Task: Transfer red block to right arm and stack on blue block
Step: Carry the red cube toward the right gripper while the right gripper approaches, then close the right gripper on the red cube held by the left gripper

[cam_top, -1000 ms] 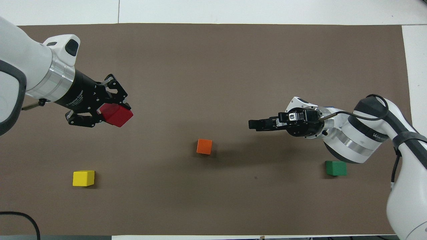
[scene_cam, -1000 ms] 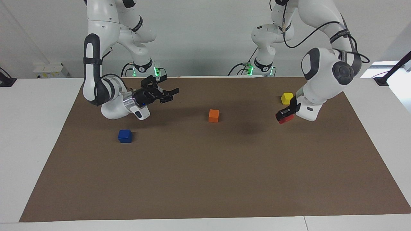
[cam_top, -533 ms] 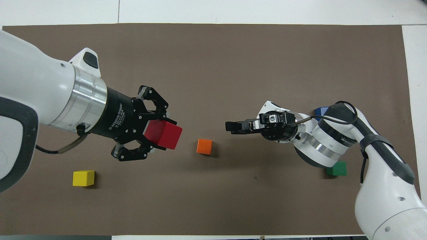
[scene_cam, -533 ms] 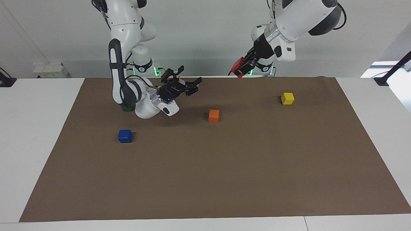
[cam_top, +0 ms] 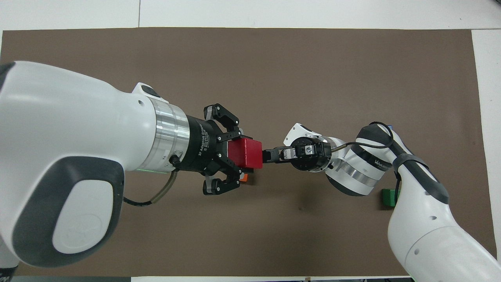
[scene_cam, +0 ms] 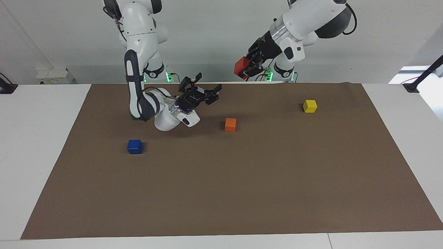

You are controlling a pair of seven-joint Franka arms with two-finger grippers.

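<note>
Left gripper [scene_cam: 246, 68] grasps my red block [scene_cam: 241, 67], raised high; right gripper [scene_cam: 201, 92] spread wide below it, apart. Blue block [scene_cam: 134, 146] on mat [scene_cam: 242, 193] beneath right arm [scene_cam: 138, 65].

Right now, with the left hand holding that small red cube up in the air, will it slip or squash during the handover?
The small matte red cube keeps crisp edges in the left hand, so it is probably rigid. Its flat matte faces likely grip well. Once set down, it should sit rather than roll.

Brown-matted table [scene_cam: 242, 193]; four blocks [scene_cam: 230, 125]
</note>
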